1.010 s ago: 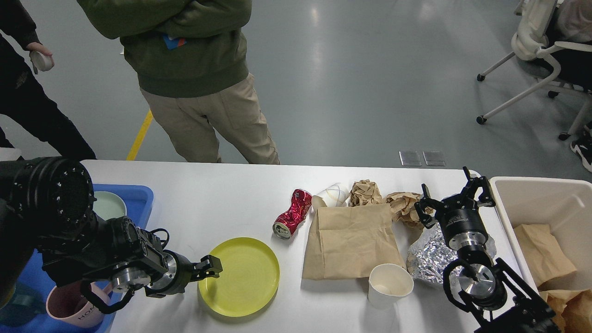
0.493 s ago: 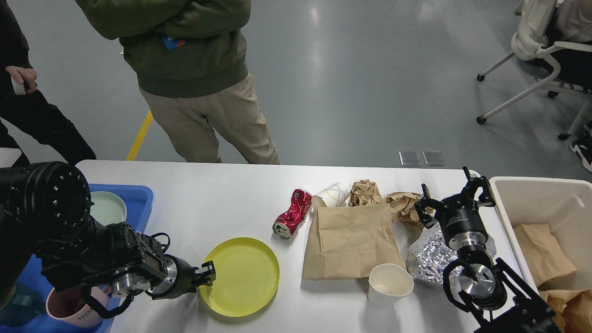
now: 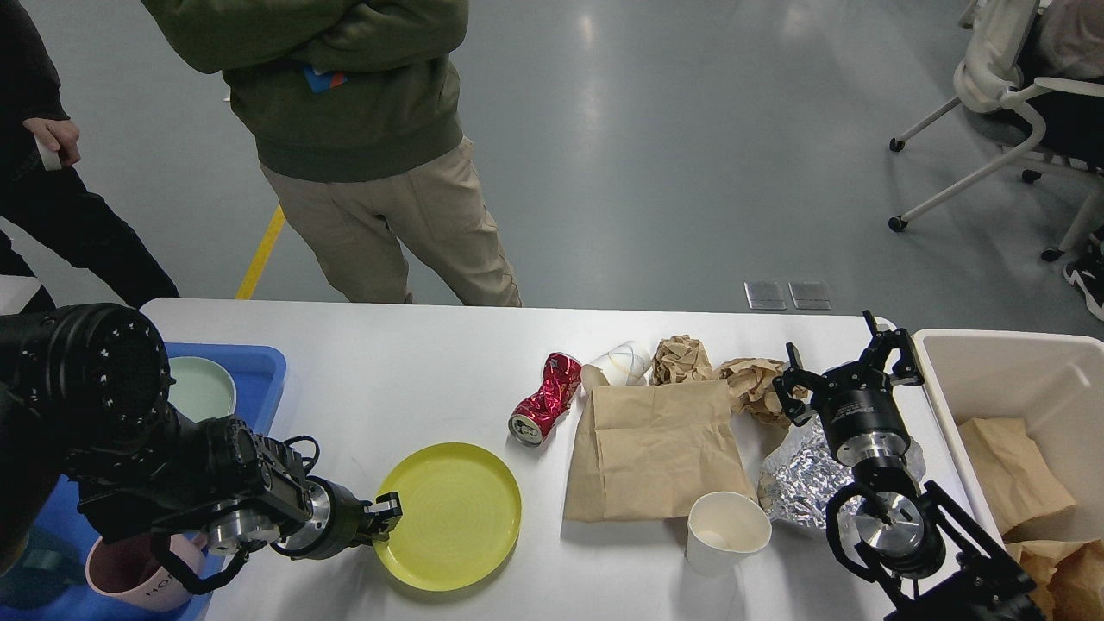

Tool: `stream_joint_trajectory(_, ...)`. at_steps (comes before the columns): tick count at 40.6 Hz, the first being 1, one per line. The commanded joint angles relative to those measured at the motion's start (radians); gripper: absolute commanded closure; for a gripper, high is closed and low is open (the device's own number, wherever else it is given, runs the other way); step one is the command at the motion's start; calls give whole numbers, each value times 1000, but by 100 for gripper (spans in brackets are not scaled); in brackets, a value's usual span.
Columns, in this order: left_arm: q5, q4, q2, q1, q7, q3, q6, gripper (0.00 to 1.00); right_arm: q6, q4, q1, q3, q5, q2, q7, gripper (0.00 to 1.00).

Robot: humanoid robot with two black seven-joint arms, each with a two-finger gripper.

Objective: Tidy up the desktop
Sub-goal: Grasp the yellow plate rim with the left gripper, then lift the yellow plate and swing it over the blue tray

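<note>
The white desktop (image 3: 414, 371) carries a yellow plate (image 3: 457, 517), a crushed red can (image 3: 545, 398), a squashed white cup (image 3: 619, 362), two brown paper wads (image 3: 681, 358) (image 3: 750, 384), a flat brown paper bag (image 3: 660, 448), an upright white paper cup (image 3: 727, 530) and crumpled foil (image 3: 798, 479). My left gripper (image 3: 385, 515) sits at the plate's left rim; its dark fingers cannot be told apart. My right gripper (image 3: 841, 364) hangs open above the foil and the right paper wad, holding nothing.
A blue tray (image 3: 254, 362) at the left holds a pale green dish (image 3: 203, 388) and a pink cup (image 3: 129, 573). A beige bin (image 3: 1009, 379) with brown paper stands off the right end. Two people stand behind the table's far edge. An office chair (image 3: 992, 78) is far right.
My left gripper has drawn slightly left and down, from over the plate's rim to its left edge. The plate and my right arm have not moved.
</note>
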State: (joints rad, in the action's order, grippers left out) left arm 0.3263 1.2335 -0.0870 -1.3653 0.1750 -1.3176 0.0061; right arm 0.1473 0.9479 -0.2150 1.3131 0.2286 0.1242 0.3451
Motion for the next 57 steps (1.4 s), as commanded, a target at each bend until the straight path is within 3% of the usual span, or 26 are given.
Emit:
stream_joint_trajectory(1, -1, 0, 1, -2, -2, 0, -15, 96, 0, 0, 0, 0, 0, 0, 0, 0)
stream_joint_trajectory(3, -3, 0, 0, -2, -6, -2, -31, 100, 0, 0, 0, 0, 0, 0, 0, 0)
stream_joint_trajectory(17, -6, 12, -5, -18, -22, 0, -46, 100, 0, 0, 0, 0, 0, 0, 0, 0)
stream_joint_trajectory(26, -6, 29, -13, -47, -20, 8, -103, 100, 0, 0, 0, 0, 0, 0, 0, 0)
stream_joint_trajectory(36, -6, 210, -91, -250, -23, -28, -123, 100, 0, 0, 0, 0, 0, 0, 0, 0)
stream_joint_trajectory(43, -6, 384, -114, -486, -23, -93, -141, 100, 0, 0, 0, 0, 0, 0, 0, 0)
stream_joint_trajectory(51, 0, 507, -96, -791, -18, -156, -331, 100, 0, -1, 0, 0, 0, 0, 0, 0)
stream_joint_trajectory(57, 4, 527, -73, -1087, -18, -190, -610, 100, 0, 0, 0, 0, 0, 0, 0, 0)
